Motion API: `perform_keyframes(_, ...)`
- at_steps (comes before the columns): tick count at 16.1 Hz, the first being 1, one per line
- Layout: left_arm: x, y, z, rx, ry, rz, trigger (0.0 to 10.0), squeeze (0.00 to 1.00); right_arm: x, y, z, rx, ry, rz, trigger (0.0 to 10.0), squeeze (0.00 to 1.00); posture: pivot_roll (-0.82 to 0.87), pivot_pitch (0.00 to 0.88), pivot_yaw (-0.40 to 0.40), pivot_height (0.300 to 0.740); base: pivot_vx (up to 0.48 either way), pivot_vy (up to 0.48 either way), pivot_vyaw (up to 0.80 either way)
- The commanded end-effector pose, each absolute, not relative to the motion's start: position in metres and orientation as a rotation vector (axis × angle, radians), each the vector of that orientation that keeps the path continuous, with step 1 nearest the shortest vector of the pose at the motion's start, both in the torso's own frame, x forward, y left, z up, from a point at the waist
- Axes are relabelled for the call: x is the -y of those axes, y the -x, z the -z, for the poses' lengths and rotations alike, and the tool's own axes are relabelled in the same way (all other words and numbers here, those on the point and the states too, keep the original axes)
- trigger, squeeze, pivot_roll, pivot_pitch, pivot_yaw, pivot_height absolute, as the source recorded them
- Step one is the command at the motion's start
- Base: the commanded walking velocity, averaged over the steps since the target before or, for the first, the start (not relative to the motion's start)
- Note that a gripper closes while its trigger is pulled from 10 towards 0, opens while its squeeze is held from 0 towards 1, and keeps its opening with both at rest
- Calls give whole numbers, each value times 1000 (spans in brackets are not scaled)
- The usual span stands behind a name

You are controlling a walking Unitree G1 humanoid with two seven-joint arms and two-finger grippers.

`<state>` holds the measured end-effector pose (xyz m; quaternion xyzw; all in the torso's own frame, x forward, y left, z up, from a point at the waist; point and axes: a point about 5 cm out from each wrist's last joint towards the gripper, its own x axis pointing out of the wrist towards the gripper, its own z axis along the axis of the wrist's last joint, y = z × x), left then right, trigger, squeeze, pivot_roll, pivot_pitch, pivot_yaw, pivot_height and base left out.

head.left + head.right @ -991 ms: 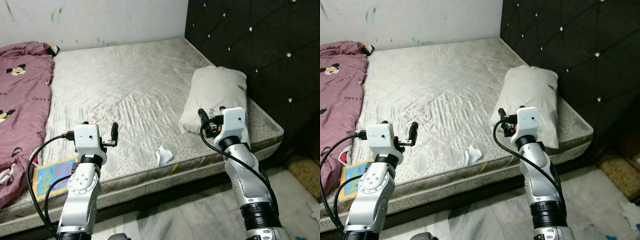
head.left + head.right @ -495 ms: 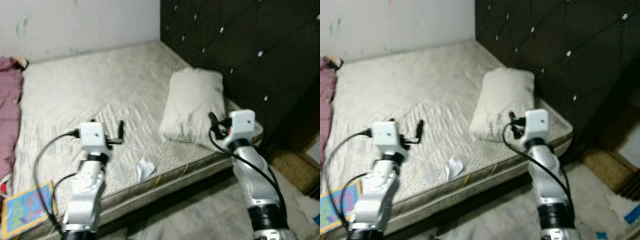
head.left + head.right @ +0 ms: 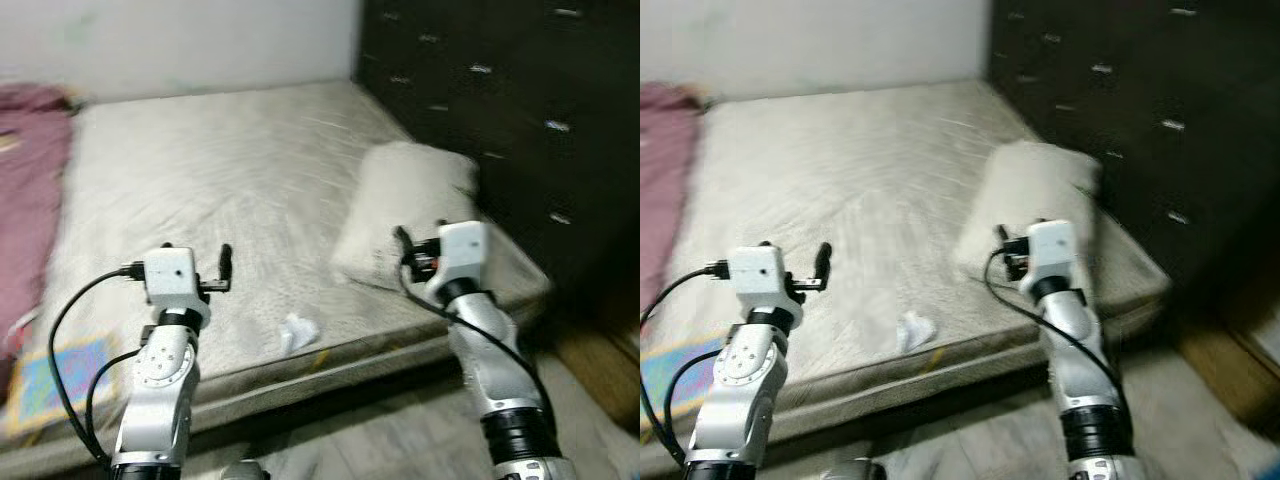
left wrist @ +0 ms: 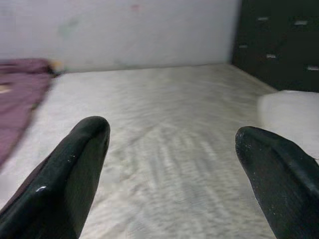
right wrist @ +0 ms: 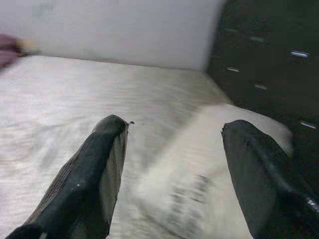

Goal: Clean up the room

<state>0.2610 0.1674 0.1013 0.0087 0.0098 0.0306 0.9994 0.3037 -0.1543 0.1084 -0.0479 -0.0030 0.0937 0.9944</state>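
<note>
The crumpled white scrap (image 3: 298, 332) near the front edge of the bed (image 3: 250, 180) looks to me like tissue or paper. I judge it nearly weightless, soft and crushable, with nothing fragile about it. It should fold flat under my fingers, so I would pinch it across its raised middle rather than at a loose corner, which could tear or slip out.

It lies on the bare mattress between my two arms, nearer my left tool (image 3: 226, 268), which hovers above the mattress a little behind it and to its left. My left tool's fingers are spread wide and hold nothing. The left wrist view looks between them across the mattress, and I cannot pick out the scrap there.

The white pillow (image 3: 400, 215) is the other thing to tidy: bulky, light and yielding, best taken by a bunched corner or edge. It rests at the bed's right side, by the dark tufted headboard (image 3: 500, 110). My right tool (image 3: 402, 247) is up at its near end, fingers wide apart and empty, with the pillow lying just ahead between them in the right wrist view.

Further out, a pink blanket (image 3: 30, 200) covers the left side of the bed, with a colourful flat thing (image 3: 45, 375), too blurred to identify, by the front edge.
</note>
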Motion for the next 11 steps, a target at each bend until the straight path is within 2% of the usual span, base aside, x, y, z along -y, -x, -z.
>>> perform_keyframes(1,-167,-261,-100,-29,-19,-60,10000,0,156,-307,-113,25,103,-183,10000,0,-33,0,-26,740,0,0,800)
perform_keyframes(6,-166,-262,-101,-31,-8,-52,10000,0,156,-308,-114,28,92,-179,10000,0,-36,0,-27,740,0,0,740)
perform_keyframes(11,-162,-260,-102,-21,27,-9,10000,0,158,-308,-115,25,69,-163,10000,0,-41,0,-21,740,0,0,0)
